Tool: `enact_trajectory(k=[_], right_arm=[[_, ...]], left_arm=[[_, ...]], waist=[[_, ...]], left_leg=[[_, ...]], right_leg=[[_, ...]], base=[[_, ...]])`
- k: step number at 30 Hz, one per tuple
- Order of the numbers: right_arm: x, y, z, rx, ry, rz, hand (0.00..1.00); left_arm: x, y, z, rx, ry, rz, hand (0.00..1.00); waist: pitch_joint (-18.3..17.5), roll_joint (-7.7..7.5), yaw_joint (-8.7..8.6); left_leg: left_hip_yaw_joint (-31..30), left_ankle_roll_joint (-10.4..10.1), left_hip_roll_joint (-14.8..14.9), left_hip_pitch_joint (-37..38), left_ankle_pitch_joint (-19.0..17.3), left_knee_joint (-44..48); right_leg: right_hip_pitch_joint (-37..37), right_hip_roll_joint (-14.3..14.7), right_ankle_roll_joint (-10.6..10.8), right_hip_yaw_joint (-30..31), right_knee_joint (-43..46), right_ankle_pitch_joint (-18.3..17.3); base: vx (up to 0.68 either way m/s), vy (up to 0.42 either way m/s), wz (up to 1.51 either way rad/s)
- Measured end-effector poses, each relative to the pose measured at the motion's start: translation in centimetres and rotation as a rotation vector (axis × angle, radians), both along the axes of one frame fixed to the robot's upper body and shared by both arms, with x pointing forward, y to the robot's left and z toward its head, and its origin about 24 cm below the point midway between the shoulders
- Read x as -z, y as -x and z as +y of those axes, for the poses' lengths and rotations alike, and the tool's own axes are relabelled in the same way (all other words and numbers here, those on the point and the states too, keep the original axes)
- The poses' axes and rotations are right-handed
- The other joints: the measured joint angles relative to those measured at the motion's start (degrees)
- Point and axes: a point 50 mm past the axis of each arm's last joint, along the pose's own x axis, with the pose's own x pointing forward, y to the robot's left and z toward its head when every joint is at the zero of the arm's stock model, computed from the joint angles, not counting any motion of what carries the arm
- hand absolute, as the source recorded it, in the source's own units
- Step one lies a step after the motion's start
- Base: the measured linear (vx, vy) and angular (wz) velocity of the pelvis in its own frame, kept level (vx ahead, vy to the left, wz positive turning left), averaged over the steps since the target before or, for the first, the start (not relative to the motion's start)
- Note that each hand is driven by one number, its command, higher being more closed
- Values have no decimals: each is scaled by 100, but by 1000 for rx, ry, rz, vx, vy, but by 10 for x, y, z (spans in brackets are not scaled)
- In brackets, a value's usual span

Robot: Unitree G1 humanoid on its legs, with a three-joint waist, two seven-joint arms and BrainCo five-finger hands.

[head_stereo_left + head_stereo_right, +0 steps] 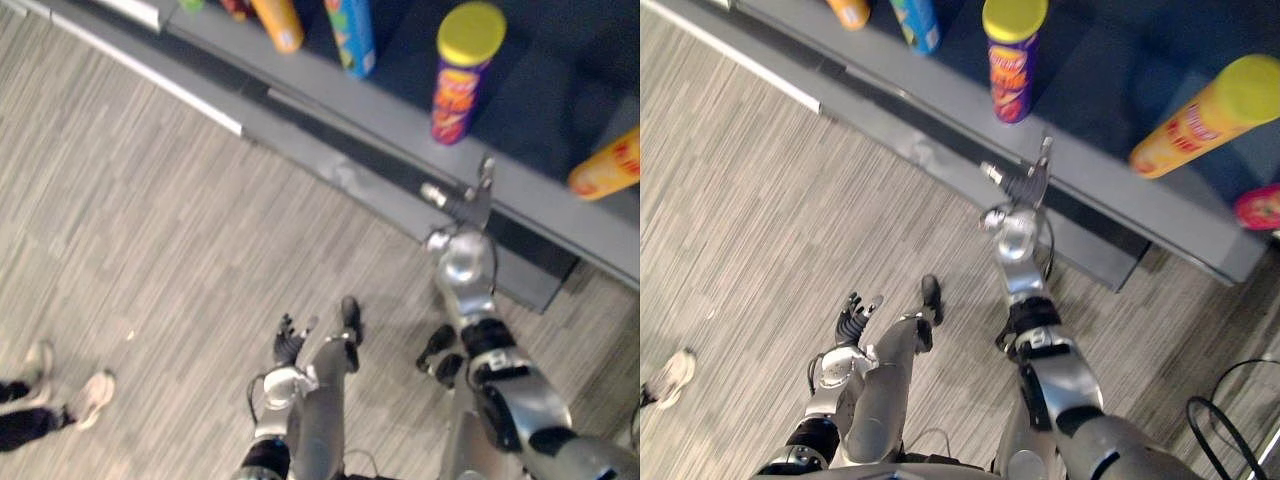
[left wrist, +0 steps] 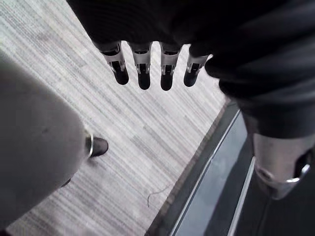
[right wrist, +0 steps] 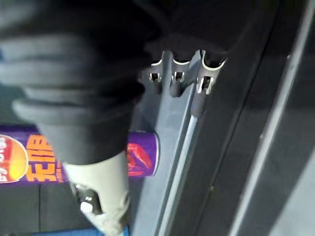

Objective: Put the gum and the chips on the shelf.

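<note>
The left hand (image 1: 288,345) hangs low beside the robot over the striped grey floor (image 1: 150,220), its fingers (image 2: 143,73) straight, spread a little and holding nothing. Off to the robot's left, a person's pale shoe (image 1: 93,398) rests on the same floor. Farther out, the right hand (image 1: 1025,185) reaches to the front edge of the grey shelf (image 1: 400,118), fingers loosely extended with the thumb apart and nothing in its grasp; whether a fingertip touches the edge cannot be told. Just beyond that hand, the purple chips can (image 1: 460,90) with a yellow lid stands upright on the shelf, and the right wrist view shows it near the fingers (image 3: 203,81). To the right an orange can (image 1: 1200,118) stands upright on the shelf. Farther left stand a blue carton (image 1: 352,35) and another orange container (image 1: 280,22). Which item is the gum cannot be told.
</note>
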Motion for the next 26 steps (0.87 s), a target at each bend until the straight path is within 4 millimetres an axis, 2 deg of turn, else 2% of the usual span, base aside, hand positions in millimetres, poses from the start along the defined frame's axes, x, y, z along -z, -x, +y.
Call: enact_trajectory(k=[1,3,4,6,7,8,12,13,15,17,19,23,26], right_arm=[[13,6,3,-17,-4,46,0],[61,33,2,-38,-44,208,0],[103,68,-2,-51,-62,359,0],[128,92,-6,-74,-69,457,0],[146,113,-11,-99,-57,534,0],[159,130,-18,-125,-35,597,0],[191,183,-35,-202,-6,778,0],[202,200,-38,-233,5,854,0],[213,220,-43,-246,-8,933,0],[220,230,-48,-240,-27,985,0],[225,236,-51,-202,-75,1011,0],[234,253,-60,-18,-277,1050,0],[240,267,-71,113,-427,1069,0]], left_arm=[[4,4,3,-3,-6,26,0],[13,14,8,-11,-6,76,0],[21,25,14,-22,-5,125,0],[31,37,18,-19,-10,186,0],[39,50,23,-15,-16,244,0],[44,58,27,-15,-19,275,0],[54,81,35,-10,-32,350,0],[56,88,37,-14,-34,366,0],[59,97,40,-25,-23,384,0],[62,106,42,-16,-14,410,0],[65,113,44,-27,-7,435,0],[69,129,48,-81,29,462,0],[73,140,48,-126,74,497,0]], waist=[[-29,-43,-20],[-188,-181,-91],[-396,-292,-175],[-641,-367,-277],[-874,-427,-443],[-956,-476,-544],[-1265,-550,-667],[-1344,-562,-678],[-1503,-573,-721],[-1694,-577,-809],[-1780,-619,-809],[-1895,-665,-811],[-1946,-625,-812]], left_leg=[[22,-14,37,141,-42,-5],[121,-58,138,490,-137,-59],[216,-100,210,805,-210,-181],[279,-112,197,976,-203,-370],[328,-135,138,1119,-162,-608],[377,-125,90,1357,-91,-861],[658,-144,-23,2004,13,-1501],[758,-144,-58,2245,18,-1656],[810,-144,-127,2499,18,-1822],[891,-144,-180,2681,18,-1969],[1042,-144,-215,2880,17,-2079],[1244,-111,-344,3195,61,-2342],[1260,-89,-465,3394,142,-2616]], right_leg=[[156,52,19,6,-94,11],[527,213,74,59,-369,59],[853,389,124,139,-729,153],[986,475,148,201,-1014,280],[1120,576,186,288,-1358,416],[1304,650,195,383,-1681,600],[1793,830,275,739,-2508,1051],[1975,889,305,854,-2700,1133],[2143,897,347,1003,-2857,1204],[2265,902,377,1131,-3039,1307],[2380,914,386,1288,-3186,1396],[2558,856,448,1501,-3440,1530],[2672,789,504,1520,-3522,1584]], base=[[80,-40,-32],[128,-16,-37],[163,6,-43],[132,44,-36],[176,82,-38],[177,80,-42],[150,64,-53],[121,48,-50],[83,53,-41],[59,59,-34],[11,47,-38],[-29,41,-26],[-28,38,-2]])
